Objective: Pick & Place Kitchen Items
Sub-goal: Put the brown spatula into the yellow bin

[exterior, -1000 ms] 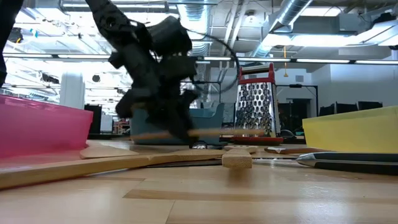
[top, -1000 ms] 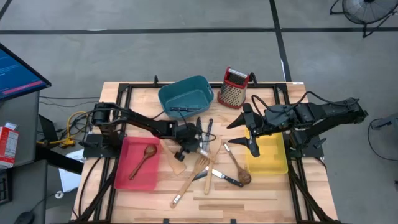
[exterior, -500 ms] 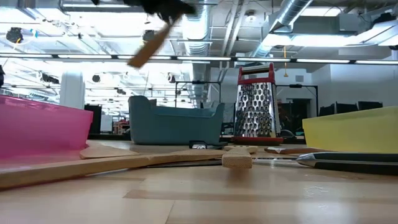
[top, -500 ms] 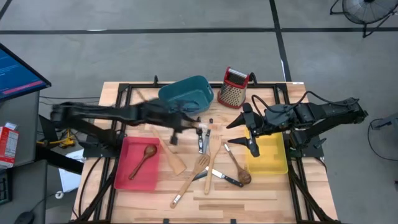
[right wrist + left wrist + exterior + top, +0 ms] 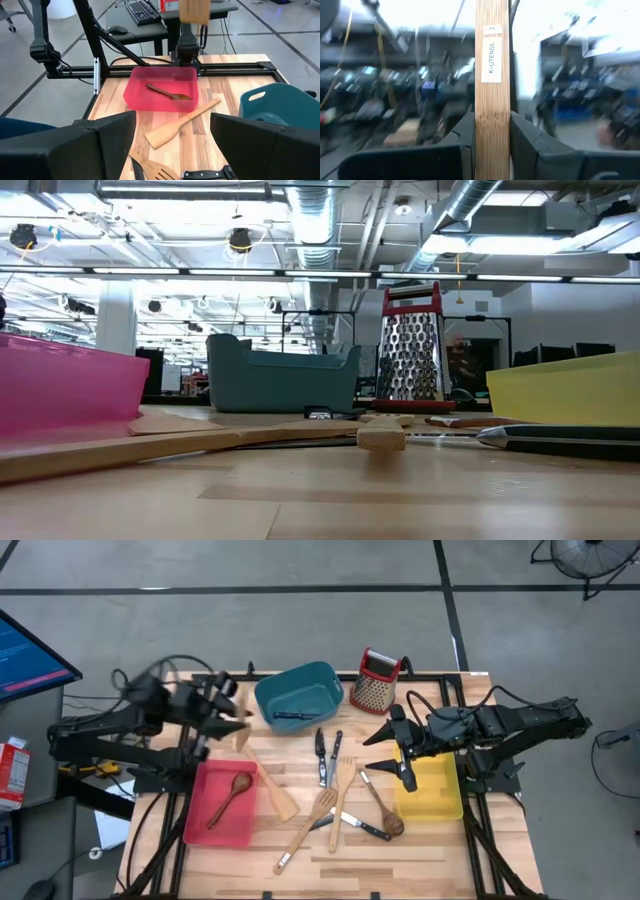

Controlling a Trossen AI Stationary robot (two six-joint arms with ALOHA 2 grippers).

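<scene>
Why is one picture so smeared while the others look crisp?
In the left wrist view the room is motion-blurred, but the wooden utensil gripped by the left claw stays sharp. In the high view, that arm looks smeared. The low view has bright ceiling lights; the right wrist view is crisp.

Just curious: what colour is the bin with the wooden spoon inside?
Red bin; the high view shows it best.

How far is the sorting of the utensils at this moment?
Done: a dark wooden spoon lies in the red bin, a knife in the teal bin. In hand: the left gripper holds a pale wooden utensil. Left: about eight utensils on the table; right gripper waits open.
</scene>
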